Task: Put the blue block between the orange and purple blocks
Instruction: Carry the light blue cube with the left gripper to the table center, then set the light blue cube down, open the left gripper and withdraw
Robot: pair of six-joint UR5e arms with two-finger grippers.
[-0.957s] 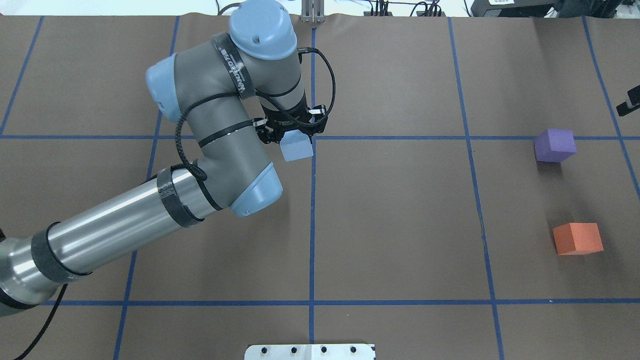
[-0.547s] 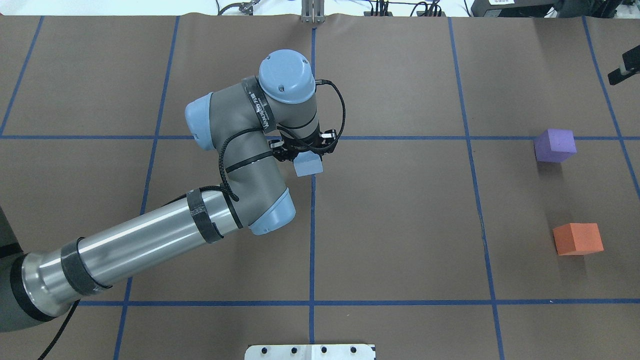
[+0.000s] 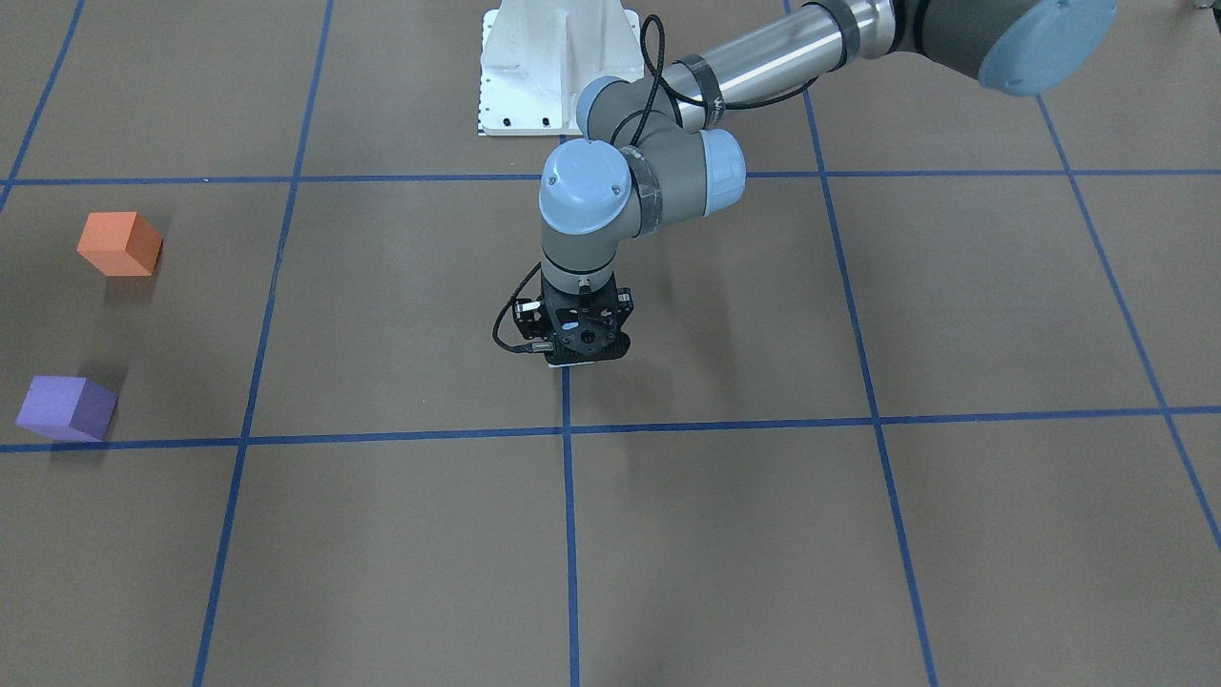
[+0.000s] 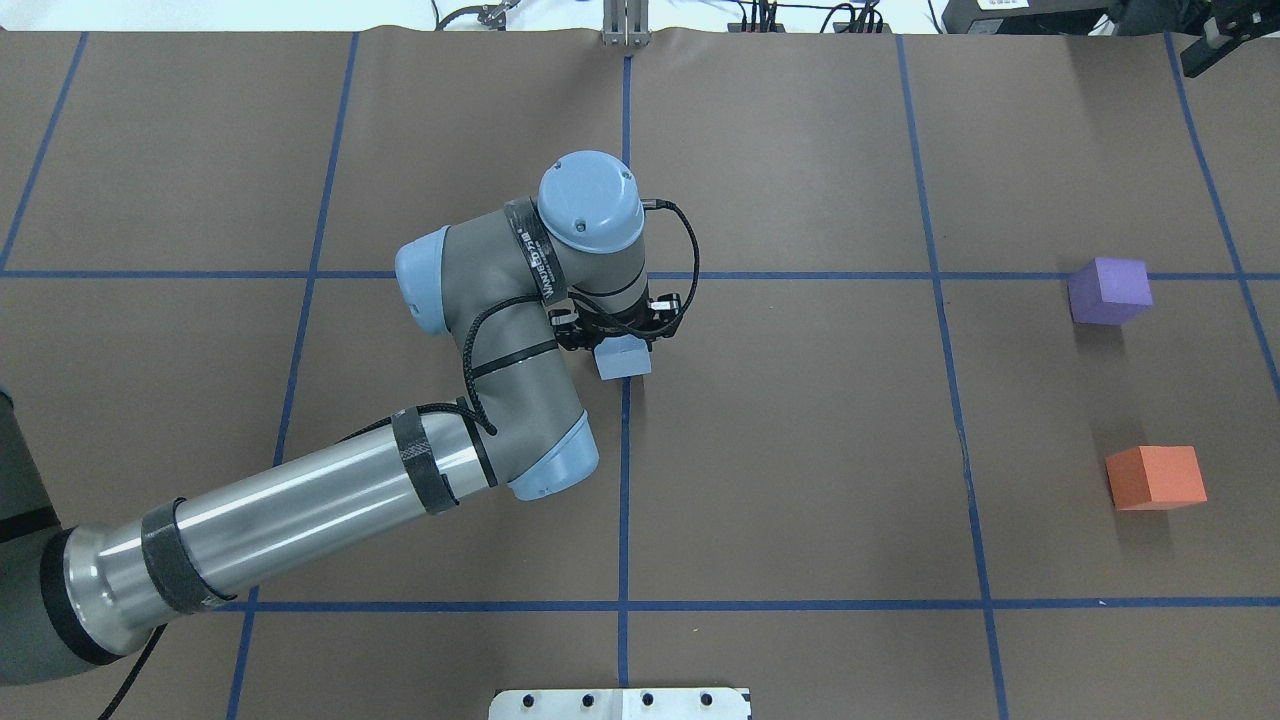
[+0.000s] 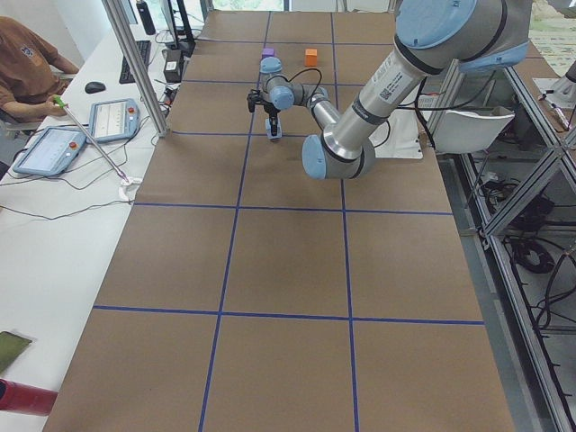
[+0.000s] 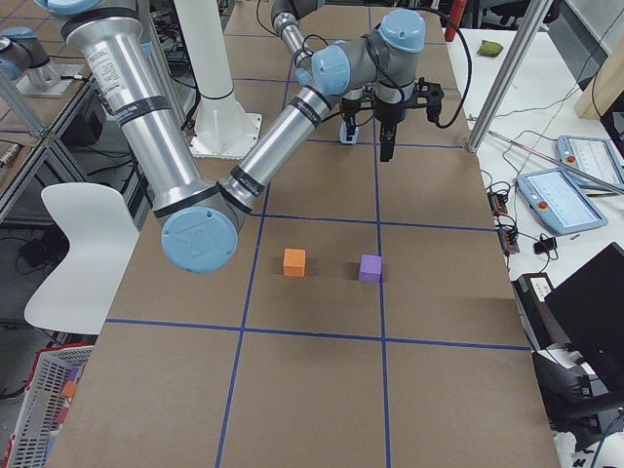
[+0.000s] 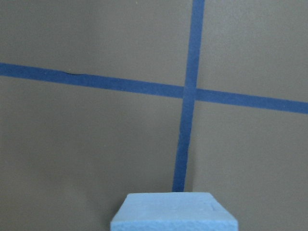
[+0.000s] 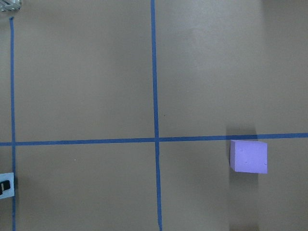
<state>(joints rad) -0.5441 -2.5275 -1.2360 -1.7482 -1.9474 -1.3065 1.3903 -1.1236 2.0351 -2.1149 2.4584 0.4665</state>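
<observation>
The left gripper (image 4: pixel 621 345) points down at the middle of the overhead view, its fingers pinching the blue block (image 4: pixel 624 364) from two sides. The block lies over the vertical tape line (image 4: pixel 623 500), just below the place where that line crosses a horizontal one. Whether the block rests on the table (image 4: pixel 800 450) or hangs just above it cannot be told. In the front-facing view only a pale sliver of the block shows under the black gripper body. In the left wrist view the block's top face fills the bottom centre of the frame, with the tape cross above it.

The purple block (image 4: pixel 1110 291) and the orange block (image 4: pixel 1156 478) stand on the table at the right side of the overhead view, well apart from the blue block. The purple one is higher in the frame, just under a horizontal tape line, and the orange one is lower, apart from it. The right wrist view shows the purple block at lower right, just beneath a tape line.

The right gripper (image 6: pixel 387 151) hangs above the table near its right edge in the right-side view, and only a dark part of it shows in the upper right corner of the overhead view. Whether its fingers are spread or pressed together cannot be told.
</observation>
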